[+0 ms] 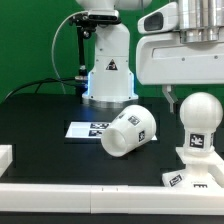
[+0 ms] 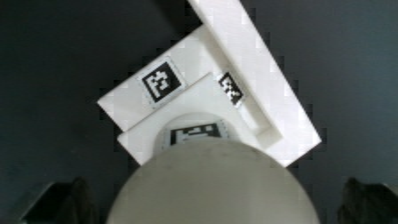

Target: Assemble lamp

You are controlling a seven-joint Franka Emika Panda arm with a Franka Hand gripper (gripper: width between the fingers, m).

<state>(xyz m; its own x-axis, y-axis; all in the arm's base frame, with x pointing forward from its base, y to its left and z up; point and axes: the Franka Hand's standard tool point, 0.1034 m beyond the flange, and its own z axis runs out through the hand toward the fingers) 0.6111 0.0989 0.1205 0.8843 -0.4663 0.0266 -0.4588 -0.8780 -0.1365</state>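
Note:
The white bulb [image 1: 200, 112] stands upright in the flared base [image 1: 196, 165] at the exterior view's right, near the front rail. Its round head fills the near part of the wrist view [image 2: 205, 185], with the tagged base [image 2: 169, 85] beyond it. My gripper [image 1: 186, 98] hangs just above the bulb's head. In the wrist view the gripper [image 2: 214, 205] is open, with a dark finger on either side of the head and a gap to each. The tapered shade [image 1: 128, 131] lies on its side mid-table, away from the gripper.
The marker board [image 1: 88, 128] lies flat behind the shade. The robot pedestal [image 1: 108, 70] stands at the back. A white rail [image 1: 70, 192] runs along the front edge and also shows in the wrist view [image 2: 231, 30]. A white block [image 1: 5, 155] sits at the left.

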